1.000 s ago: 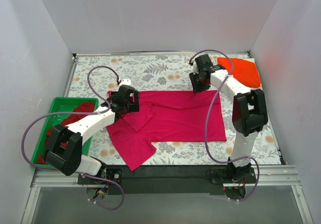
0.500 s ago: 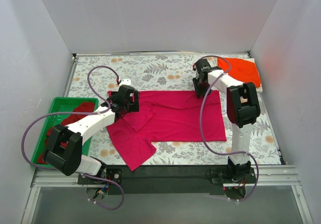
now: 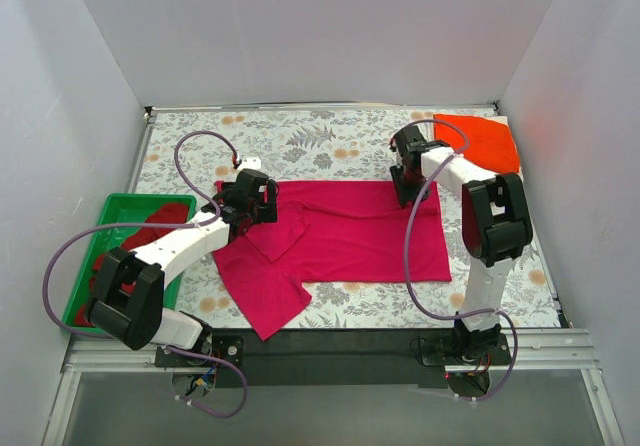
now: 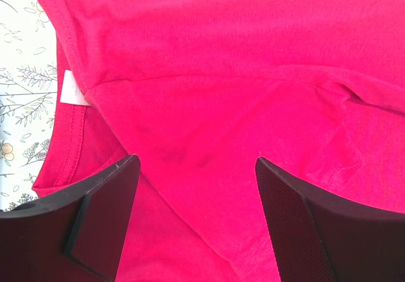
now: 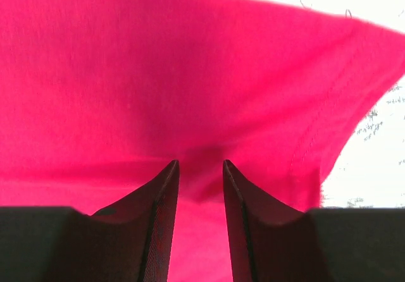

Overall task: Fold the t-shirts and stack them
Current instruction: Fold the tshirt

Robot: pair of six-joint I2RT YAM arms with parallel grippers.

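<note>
The pink t-shirt [image 3: 350,231] lies spread mid-table, its far side already folded over. The left gripper [image 4: 197,165] hovers by the collar, jaws wide apart. The right gripper [image 5: 200,165] is down at the far hem corner, jaws nearly together. It's not pinching cloth yet. Next, I'd say, both need firm pinches.

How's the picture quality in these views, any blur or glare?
Top external: sharp, evenly lit, a reddish glow on the right wall near the orange-red shirt. Left wrist: crisp stitching on the magenta shirt. Right wrist: fabric soft, table corner blown out white.
</note>
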